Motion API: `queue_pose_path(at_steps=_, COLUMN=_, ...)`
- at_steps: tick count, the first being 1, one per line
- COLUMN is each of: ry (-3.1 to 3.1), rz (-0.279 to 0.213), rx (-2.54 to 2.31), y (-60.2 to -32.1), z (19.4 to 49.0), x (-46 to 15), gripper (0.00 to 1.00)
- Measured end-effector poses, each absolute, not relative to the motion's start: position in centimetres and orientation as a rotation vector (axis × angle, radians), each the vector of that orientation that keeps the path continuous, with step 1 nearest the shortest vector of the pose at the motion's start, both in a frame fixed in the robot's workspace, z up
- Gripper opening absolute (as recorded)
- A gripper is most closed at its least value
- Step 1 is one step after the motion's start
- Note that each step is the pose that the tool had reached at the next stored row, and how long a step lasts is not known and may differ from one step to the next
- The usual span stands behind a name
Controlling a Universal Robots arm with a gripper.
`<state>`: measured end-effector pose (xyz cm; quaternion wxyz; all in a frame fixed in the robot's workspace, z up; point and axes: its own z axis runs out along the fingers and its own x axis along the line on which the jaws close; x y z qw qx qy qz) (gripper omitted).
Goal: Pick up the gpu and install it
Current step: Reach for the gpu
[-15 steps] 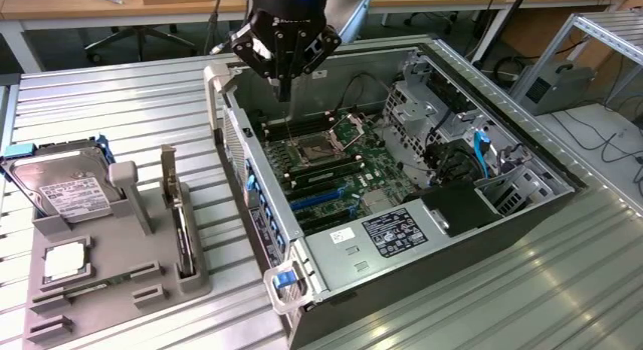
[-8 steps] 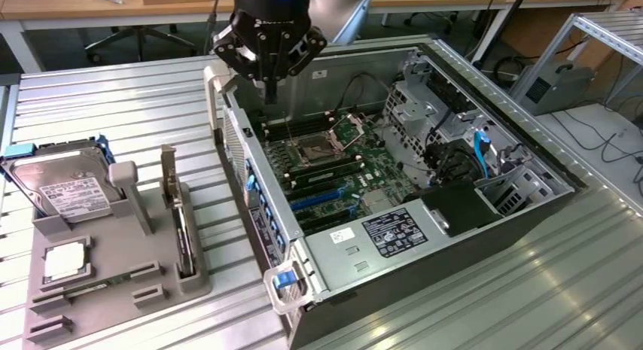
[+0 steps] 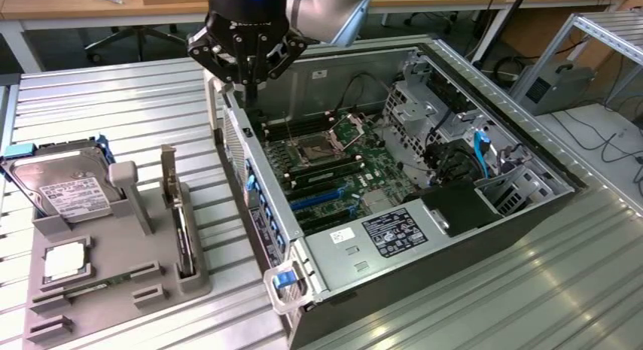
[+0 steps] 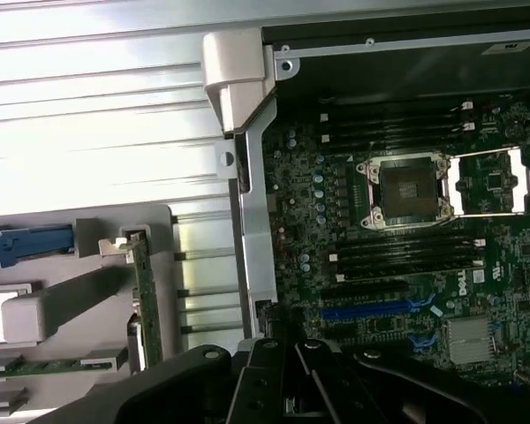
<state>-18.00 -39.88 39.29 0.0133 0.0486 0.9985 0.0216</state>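
The gpu point(image 3: 182, 214) stands on edge in a slot of the grey holder tray point(image 3: 111, 290), at the exterior view's left, its pale bracket at the far end. In the wrist view the gpu point(image 4: 143, 296) shows as a thin strip beside the open computer case. My gripper point(image 3: 248, 80) hangs above the case's rear wall, to the exterior view's right of the tray and well apart from the card. Its fingers are shut with nothing between them. The wrist view has the gripper point(image 4: 287, 375) over the case wall, between tray and motherboard point(image 4: 406, 256).
The open computer case point(image 3: 422, 237) lies on the slatted metal table, with blue expansion slots point(image 3: 321, 198) on its motherboard. The tray also carries a silver hard drive point(image 3: 65, 188), a processor chip point(image 3: 65, 260) and a green memory stick point(image 4: 44, 364). A desk and cables stand behind.
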Motion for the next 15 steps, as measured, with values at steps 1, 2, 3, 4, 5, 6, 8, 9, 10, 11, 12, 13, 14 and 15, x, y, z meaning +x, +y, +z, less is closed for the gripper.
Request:
queue_pose_path(at_steps=1, ry=3.111, rz=0.067, rx=0.153, y=-39.9, z=39.3, x=-18.2, gripper=0.11)
queue_pose_path(at_steps=2, ry=3.11, rz=0.067, rx=0.154, y=-39.9, z=39.3, x=-18.4, gripper=0.11)
queue_pose_path(at_steps=3, ry=3.11, rz=0.067, rx=0.154, y=-39.9, z=39.3, x=-18.5, gripper=0.11)
queue_pose_path(at_steps=4, ry=3.11, rz=0.067, rx=0.155, y=-39.9, z=39.3, x=-18.7, gripper=0.11)
queue_pose_path(at_steps=5, ry=3.11, rz=0.067, rx=0.156, y=-39.9, z=39.3, x=-18.9, gripper=0.11)
queue_pose_path(at_steps=6, ry=3.11, rz=0.067, rx=0.156, y=-39.9, z=39.3, x=-19.1, gripper=0.11)
queue_pose_path(at_steps=8, ry=3.11, rz=0.067, rx=0.158, y=-39.9, z=39.3, x=-19.6, gripper=0.11)
queue_pose_path(at_steps=9, ry=3.11, rz=0.067, rx=0.158, y=-39.9, z=39.3, x=-19.7, gripper=0.11)
queue_pose_path(at_steps=10, ry=3.11, rz=0.067, rx=0.159, y=-39.9, z=39.3, x=-20.0, gripper=0.11)
queue_pose_path(at_steps=11, ry=3.11, rz=0.067, rx=0.16, y=-39.9, z=39.3, x=-20.2, gripper=0.11)
queue_pose_path(at_steps=12, ry=3.11, rz=0.067, rx=0.161, y=-39.9, z=39.3, x=-20.3, gripper=0.11)
queue_pose_path(at_steps=13, ry=3.11, rz=0.067, rx=0.161, y=-39.9, z=39.3, x=-20.5, gripper=0.11)
queue_pose_path(at_steps=14, ry=3.11, rz=0.067, rx=0.162, y=-39.9, z=39.3, x=-20.7, gripper=0.11)
queue_pose_path(at_steps=15, ry=3.11, rz=0.067, rx=0.162, y=-39.9, z=39.2, x=-20.9, gripper=0.11)
